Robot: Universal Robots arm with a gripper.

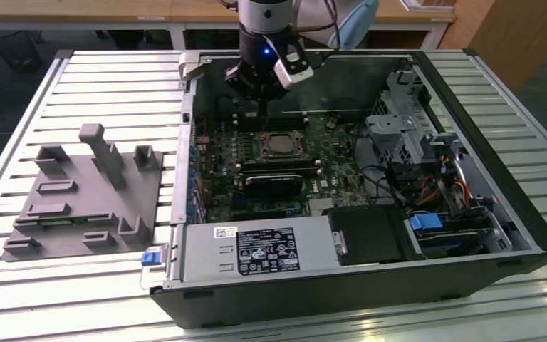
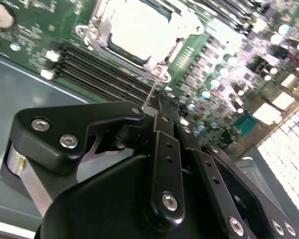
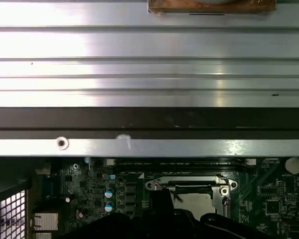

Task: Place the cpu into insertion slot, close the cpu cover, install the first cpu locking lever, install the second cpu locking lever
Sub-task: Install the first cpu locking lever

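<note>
Pincer (image 2: pixel 158 105) closed, tips drawn together, low over the board. In the second wrist view a thin silvery locking lever (image 2: pixel 153 90) runs from the socket's corner straight to my tips. Whether that rod is pinched between them or only lies against them, I can't tell. Closed makes sense to me: a wire that fine wants one narrow, stiff point on it, not two spread fingers.

Follow the lever back and there's the cpu (image 2: pixel 137 25), pale metal top up, lying flat in the insertion slot (image 1: pixel 278 144). The cpu cover (image 2: pixel 103 31) frames it, and it looks to be down flat around the chip. So seating and covering seem done, and I reckon I'm on the lever work. Which of the two levers this is, I can't say.

Just beside the socket, between it and me, run the long black memory slots (image 2: pixel 104 74). I'm working right over them, so a slim closed tip keeps me clear.

Wider out there's the green motherboard (image 2: pixel 30 30), with the black heatsink block (image 1: pixel 278 185) on the socket's side away from my arm. All of it sits inside the open computer case (image 1: pixel 530 235), laid on its side so I can reach straight down. The case rests on the slatted table (image 1: pixel 112 85). A grey fixture (image 1: pixel 83 192) stands well apart on the exterior view's left, outside the case.
</note>
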